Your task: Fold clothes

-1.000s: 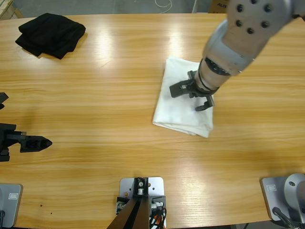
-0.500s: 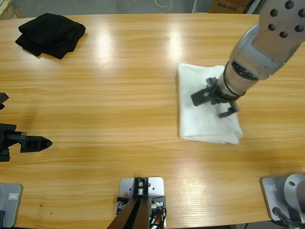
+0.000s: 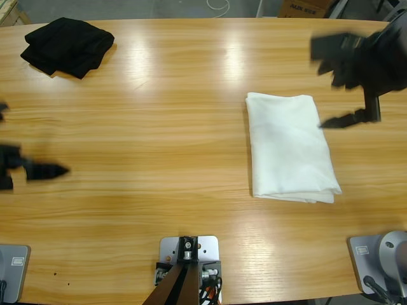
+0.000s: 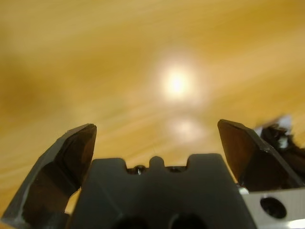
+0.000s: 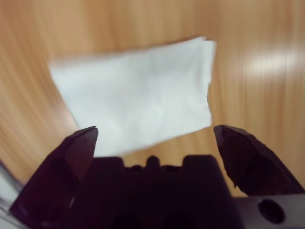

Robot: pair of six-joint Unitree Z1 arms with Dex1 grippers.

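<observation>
Right gripper (image 3: 346,82): jaws spread wide and nothing between them; it hangs above the table at about 2 o'clock in the high view, blurred, touching no cloth.
Right gripper, wrist view (image 5: 155,136): both black jaws stand far apart, with the folded white cloth seen beyond the gap.
Left gripper (image 3: 44,170): at the 9 o'clock edge of the high view, low over bare wood, holding nothing.
Left gripper, wrist view (image 4: 157,143): jaws wide apart, only blurred wood and a lamp glare ahead.
Table (image 3: 159,127): long, light wood with a glossy grain and pale lamp reflections along its far side.
Room: a strip of grey floor and a cardboard box (image 3: 311,7) show past the table's far edge at 12 to 1 o'clock.
White T-shirt (image 3: 291,147): folded into a neat rectangle, lying flat right of centre, at about 7 o'clock from the right gripper, near but apart.
Black garment (image 3: 67,46): folded in a heap at the 10 o'clock corner, well apart from both grippers.
</observation>
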